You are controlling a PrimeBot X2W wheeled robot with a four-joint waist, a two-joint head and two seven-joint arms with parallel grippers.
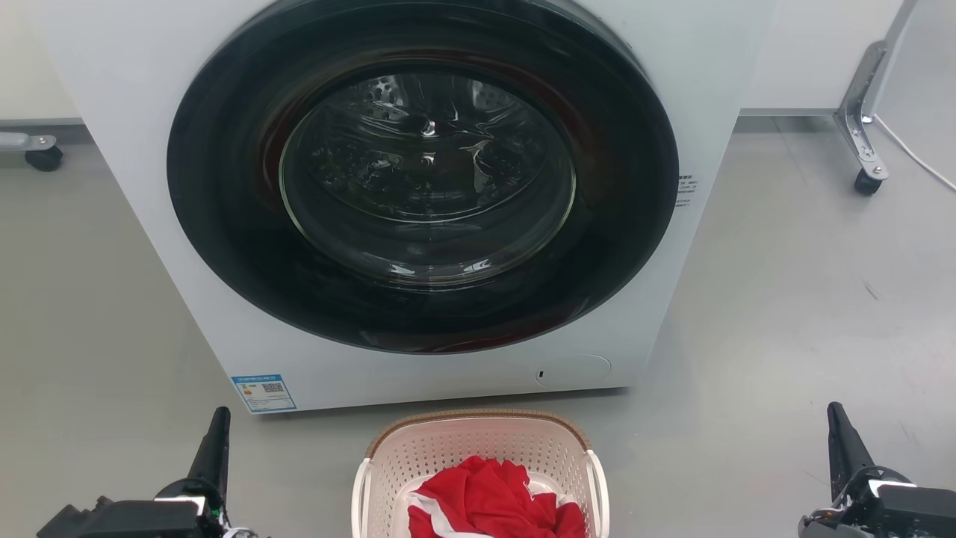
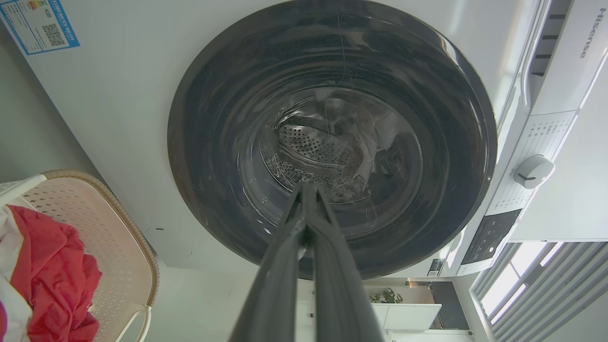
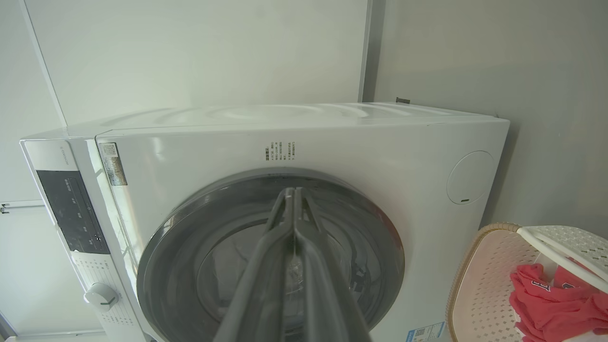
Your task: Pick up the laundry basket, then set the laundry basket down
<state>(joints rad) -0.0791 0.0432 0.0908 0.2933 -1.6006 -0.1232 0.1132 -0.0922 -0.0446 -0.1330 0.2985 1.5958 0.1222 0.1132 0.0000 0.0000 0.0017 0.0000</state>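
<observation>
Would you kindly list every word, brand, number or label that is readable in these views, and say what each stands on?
"Hisense": on the washing machine, upper front panel.
Blue sticker, lower front corner: QR code and print, too small to read.
Small label on the front: too small to read.
Control panel markings: too small to read.
Red garment, white marking: unreadable.

The laundry basket is cream-white and dotted all over with small holes. Its rim is a brown woven-look band and its handles are white. The garment inside it is bright red with white trim. The washing machine is glossy white, with a black door ring and a blue-bordered label. The floor is plain grey. The left gripper and right gripper are black.
</observation>
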